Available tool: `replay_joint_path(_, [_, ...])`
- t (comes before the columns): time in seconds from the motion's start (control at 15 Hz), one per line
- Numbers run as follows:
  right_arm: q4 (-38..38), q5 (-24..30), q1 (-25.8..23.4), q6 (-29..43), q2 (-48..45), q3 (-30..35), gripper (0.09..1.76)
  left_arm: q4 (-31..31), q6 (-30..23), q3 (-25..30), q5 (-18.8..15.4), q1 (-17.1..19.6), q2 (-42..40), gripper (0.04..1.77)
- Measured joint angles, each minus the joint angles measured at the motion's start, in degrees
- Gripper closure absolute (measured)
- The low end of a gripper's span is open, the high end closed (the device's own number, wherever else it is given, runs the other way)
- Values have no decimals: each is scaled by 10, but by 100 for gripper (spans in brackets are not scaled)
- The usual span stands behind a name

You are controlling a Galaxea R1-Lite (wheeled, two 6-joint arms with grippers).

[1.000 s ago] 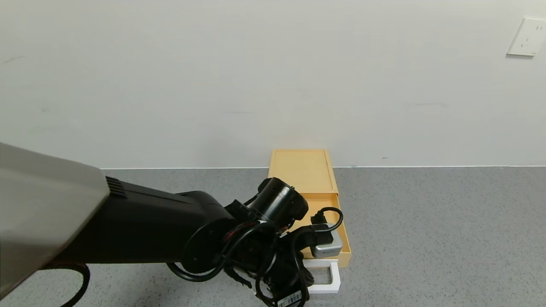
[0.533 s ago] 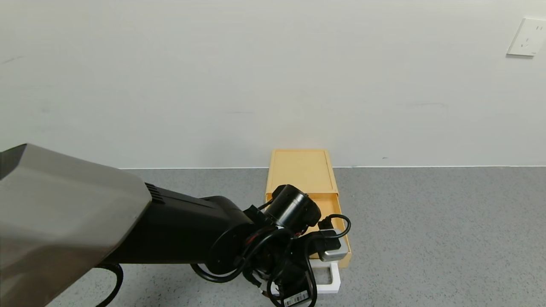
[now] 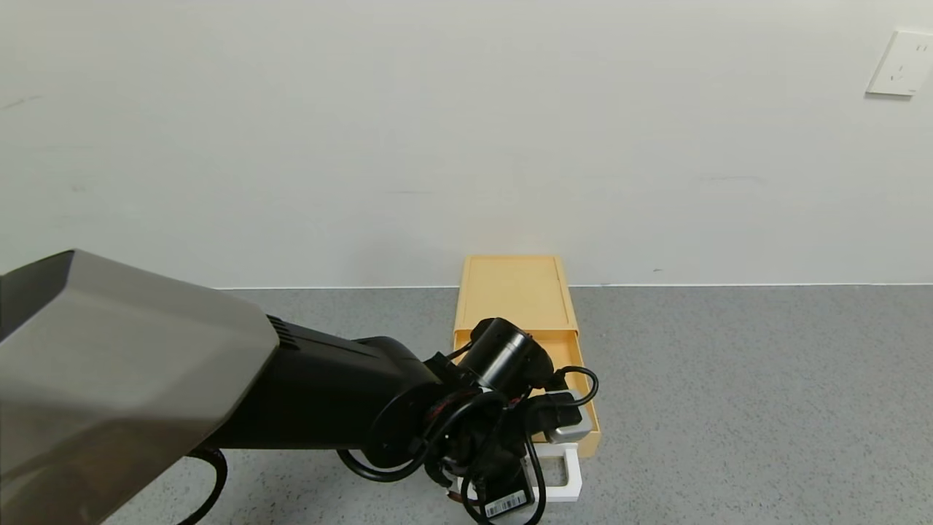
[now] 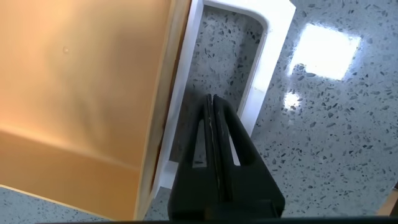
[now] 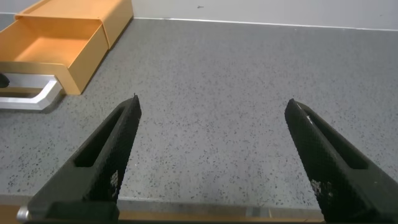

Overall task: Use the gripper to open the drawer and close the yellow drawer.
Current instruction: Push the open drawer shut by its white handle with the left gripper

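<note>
1. Drawer [image 3: 557, 372]: mustard-yellow tray, pulled part way out of its flat yellow box [image 3: 516, 290]. The box sits on the grey speckled desk [image 3: 729, 394] with its back against the white wall [image 3: 437, 131]. The visible part of the tray's inside shows nothing in it.
2. Handle [image 3: 571, 474]: white rectangular loop on the drawer front, on the side nearest the robot. In the left wrist view the same handle [image 4: 264, 68] lies along the drawer's front edge [image 4: 165, 93], with desk surface showing through the loop.
3. Left pincer [image 4: 212, 115]: fingers pressed together flat, no gap between them, tips inside the handle loop. They look to be gripping nothing; whether they touch the handle bar I cannot tell. In the head view the pincer [image 3: 503, 487] is mostly hidden under the wrist and cables, at the handle's left end.
4. Left arm: black wrist cylinder [image 3: 504, 354] over the open tray, looping black cables [image 3: 576, 386], small silver-grey module [image 3: 565, 426] over the drawer's front edge, white barcode sticker [image 3: 506, 504] low on the pincer body.
5. Right pincer [image 5: 211, 124]: fingers spread wide, holding nothing, hovering over bare desk well to the right of the drawer [image 5: 56, 46].
6. Wall socket plate [image 3: 901, 63] on the wall at upper right, well apart from everything.
</note>
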Motion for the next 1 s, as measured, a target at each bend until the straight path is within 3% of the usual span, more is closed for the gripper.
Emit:
replay_joint_path(0.53, [0,0,0,0,0,0,15,0,0,-23,72,2,8,170])
replay_joint_path(1.0, [-1,0,0,0,0,0,15,-4,-2,-52,104,3,26,170])
